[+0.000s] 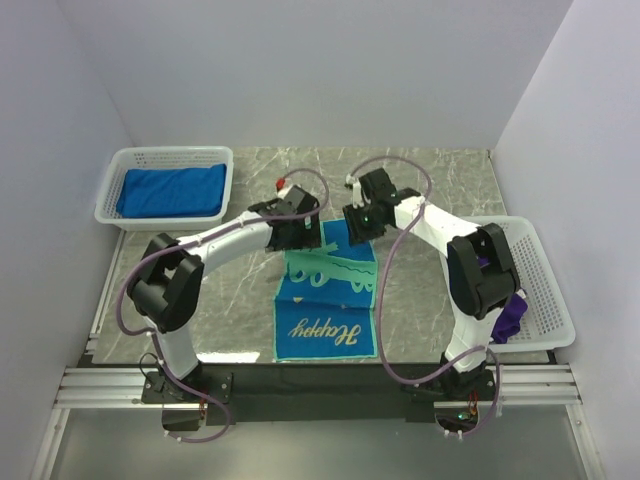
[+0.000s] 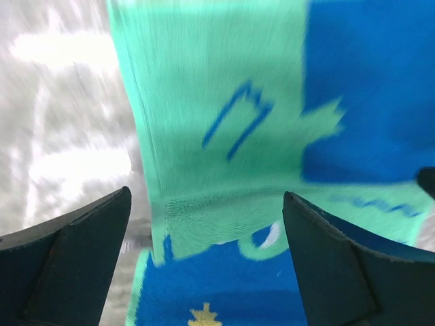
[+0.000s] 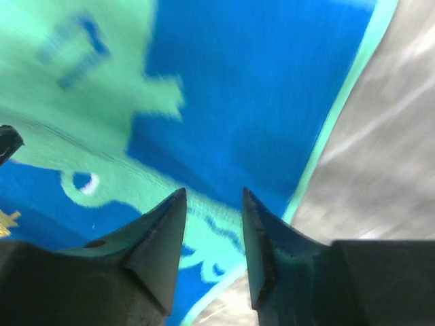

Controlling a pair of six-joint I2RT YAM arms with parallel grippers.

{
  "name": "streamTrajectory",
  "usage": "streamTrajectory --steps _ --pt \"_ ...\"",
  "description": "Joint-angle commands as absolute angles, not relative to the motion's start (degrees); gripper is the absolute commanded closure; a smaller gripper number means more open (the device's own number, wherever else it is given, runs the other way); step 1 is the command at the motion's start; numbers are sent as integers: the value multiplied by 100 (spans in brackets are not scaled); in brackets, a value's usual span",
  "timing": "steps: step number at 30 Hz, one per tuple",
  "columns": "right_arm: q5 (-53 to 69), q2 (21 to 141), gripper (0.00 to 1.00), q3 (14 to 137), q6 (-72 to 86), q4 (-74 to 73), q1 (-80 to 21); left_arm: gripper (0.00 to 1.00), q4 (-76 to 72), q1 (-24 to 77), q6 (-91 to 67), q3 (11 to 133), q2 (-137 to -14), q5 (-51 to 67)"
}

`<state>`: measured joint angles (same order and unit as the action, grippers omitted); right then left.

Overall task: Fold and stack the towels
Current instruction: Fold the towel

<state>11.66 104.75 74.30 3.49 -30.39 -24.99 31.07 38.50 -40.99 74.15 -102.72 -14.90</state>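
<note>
Left gripper (image 2: 207, 197): closest to its wrist camera. Two dark fingers stand wide apart with nothing between them, hovering just above the cloth.
Right gripper (image 3: 212, 197): also close to its own lens. The fingers are a narrow gap apart, and no cloth is seen pinched in that gap.
Patterned towel (image 1: 327, 320): teal and blue, lying in the middle of the table (image 1: 430, 180), between the two arms. Its far end is folded over towards the near edge, showing a wavy teal border. The word "Happy" reads upside down on the near half.
Position of grippers: both sit over the far, folded end of the patterned towel, side by side.
Blue towel (image 1: 170, 190): lies flat and neat inside the left basket (image 1: 170, 153), at the far left of the table.
Purple towel (image 1: 510, 318): bunched at the near edge of the right basket (image 1: 550, 290), partly hidden behind the right arm.
Done so far, as judged: the blue towel looks folded and put away, and the patterned towel has one fold.
Left to do, as judged: further folds on the patterned towel, placing it on the stack, then the purple towel.
Count: three towels in view, two white mesh baskets, two arms, two grippers.
</note>
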Motion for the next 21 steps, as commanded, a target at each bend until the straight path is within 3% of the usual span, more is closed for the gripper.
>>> streamTrajectory --steps 1,2,7,12,21 --pt "1380 10651 50 8207 -561 -3296 -2347 1 3480 3613 -3509 7936 -10090 -1837" --pt "1267 10713 46 8322 -649 -3366 -2312 1 3507 3490 -3429 7971 -10038 -1802" --pt "1029 11275 45 8972 -1159 -3428 -2153 1 3385 3156 -2998 7726 -9791 -1609" --pt "844 11847 53 9597 -1423 -3709 -2039 1 3252 2918 -2813 7383 -9536 -1327" --pt "975 12743 54 10581 -1521 -3929 -1942 1 3270 2900 -2602 7128 -9360 -1424"
